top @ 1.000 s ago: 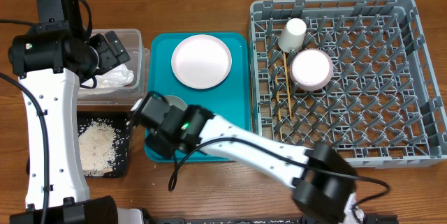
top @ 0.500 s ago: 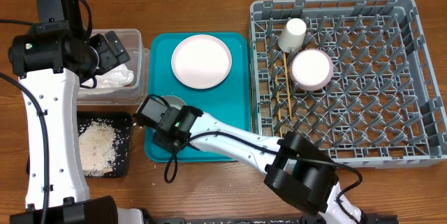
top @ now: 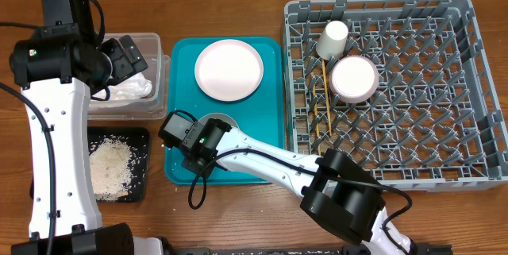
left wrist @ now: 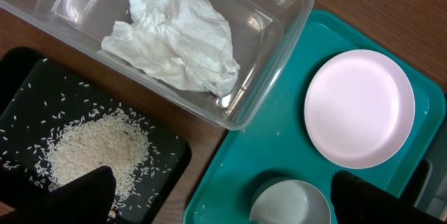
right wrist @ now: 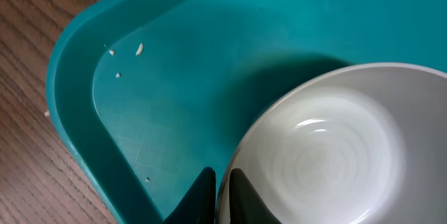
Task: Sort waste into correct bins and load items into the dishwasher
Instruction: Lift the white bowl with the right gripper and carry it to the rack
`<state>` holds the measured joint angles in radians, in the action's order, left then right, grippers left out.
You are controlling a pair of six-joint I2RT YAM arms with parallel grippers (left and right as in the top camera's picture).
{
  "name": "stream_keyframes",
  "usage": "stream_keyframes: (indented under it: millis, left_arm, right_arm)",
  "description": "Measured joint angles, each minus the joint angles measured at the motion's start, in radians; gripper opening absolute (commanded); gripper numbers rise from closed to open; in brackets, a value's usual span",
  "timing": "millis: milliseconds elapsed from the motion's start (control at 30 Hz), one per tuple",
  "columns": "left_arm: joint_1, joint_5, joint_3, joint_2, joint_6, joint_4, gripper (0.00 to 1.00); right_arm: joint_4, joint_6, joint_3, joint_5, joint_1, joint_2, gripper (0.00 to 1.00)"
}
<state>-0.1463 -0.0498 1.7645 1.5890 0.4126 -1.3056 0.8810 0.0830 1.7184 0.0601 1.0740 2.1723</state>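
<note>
Bowl [right wrist: 328,154] rim inside right pincer [right wrist: 222,195] grip

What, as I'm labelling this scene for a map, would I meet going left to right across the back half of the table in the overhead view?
Clear tub with the napkin inside → teal tray carrying the pink plate → grey dish rack holding the cream cup.

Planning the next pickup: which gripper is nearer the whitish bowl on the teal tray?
Right. The right gripper is shut on the rim of the bowl; the left gripper hangs open over the clear tub, well away.
</note>
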Motion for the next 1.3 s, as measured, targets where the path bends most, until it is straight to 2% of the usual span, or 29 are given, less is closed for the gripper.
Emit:
stream_keyframes:
  millis: [133, 233, 400, 533, 733, 867, 1033, 1300]
  left_arm:
    - [0.0, 0.0, 0.0, 0.0, 0.0, 0.0, 1.0]
    - [0.0, 0.0, 0.0, 0.0, 0.0, 0.0, 1.0]
    - [0.0, 0.0, 0.0, 0.0, 0.0, 0.0, 1.0]
    - [0.0, 0.0, 0.0, 0.0, 0.0, 0.0, 1.0]
    - [0.0, 0.0, 0.0, 0.0, 0.0, 0.0, 1.0]
    - [0.0, 0.0, 0.0, 0.0, 0.0, 0.0, 1.0]
    - [0.0, 0.0, 0.0, 0.0, 0.0, 0.0, 1.0]
    - [0.0, 0.0, 0.0, 0.0, 0.0, 0.0, 1.0]
  right_arm:
    - [0.002, 0.0, 0.0, 0.0, 0.0, 0.0, 0.1]
    - [0.005, 0.0, 0.0, 0.0, 0.0, 0.0, 0.04]
    - [0.024, -0.012, 0.006, 0.01, 0.0, 0.0, 0.04]
    - [0.138, -0.063, 0.081, 0.017, -0.002, 0.0, 0.04]
    - [0.373, -0.191, 0.331, -0.018, -0.06, -0.046, 0.04]
    - [0.431, -0.274, 0.394, -0.099, -0.17, -0.184, 0.04]
    - [0.531, -0.349, 0.416, -0.248, -0.388, -0.338, 0.04]
    - [0.694, -0.318, 0.396, -0.586, -0.735, -0.355, 0.04]
